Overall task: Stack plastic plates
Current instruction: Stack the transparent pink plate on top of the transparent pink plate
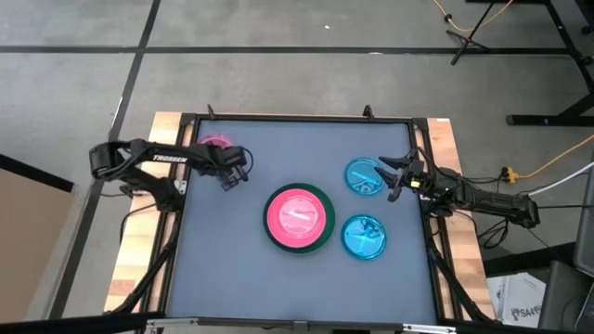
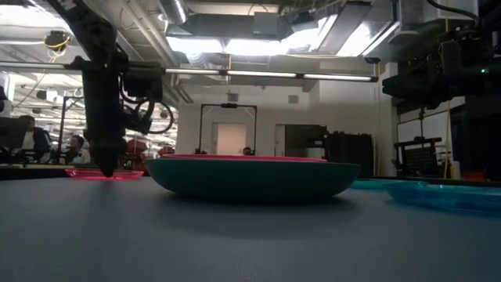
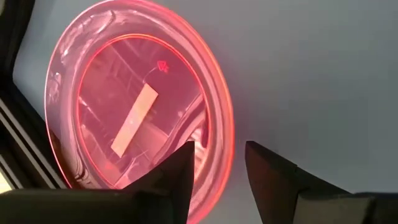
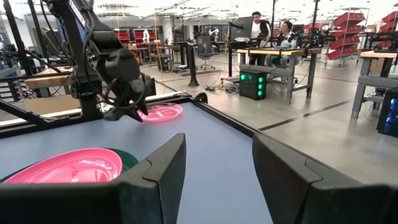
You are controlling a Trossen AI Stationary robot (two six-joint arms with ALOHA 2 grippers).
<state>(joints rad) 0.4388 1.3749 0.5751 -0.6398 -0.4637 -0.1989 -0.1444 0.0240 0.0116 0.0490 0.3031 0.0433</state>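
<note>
A small translucent pink plate point(image 1: 216, 145) point(image 3: 143, 106) lies flat near the table's far-left corner. My left gripper point(image 1: 232, 176) point(image 3: 217, 149) is open and down at its edge, with the rim between the fingers. A dark green plate point(image 1: 320, 243) at mid-table carries a pink plate point(image 1: 299, 215) point(image 4: 65, 167). Two small blue plates lie right of it, one farther point(image 1: 362, 176) and one nearer point(image 1: 364, 237). My right gripper point(image 1: 394, 178) point(image 4: 217, 143) is open and raised by the farther blue plate's right edge. No grey plate shows. My left gripper comes from above, pointing down, and straddles the small pink plate's rim point(image 3: 225, 124). One finger point(image 3: 177, 174) is over the plate's inside and the other is outside it. Whether the fingers touch the plate, I cannot tell. The plate lies flat on the table.
The table has a grey mat point(image 1: 241, 269) with a raised dark frame point(image 1: 306, 118) around it. The small pink plate lies close to the frame's far-left corner. Bare mat lies along the near side and between the left gripper and the stack. People and benches show in the room beyond.
</note>
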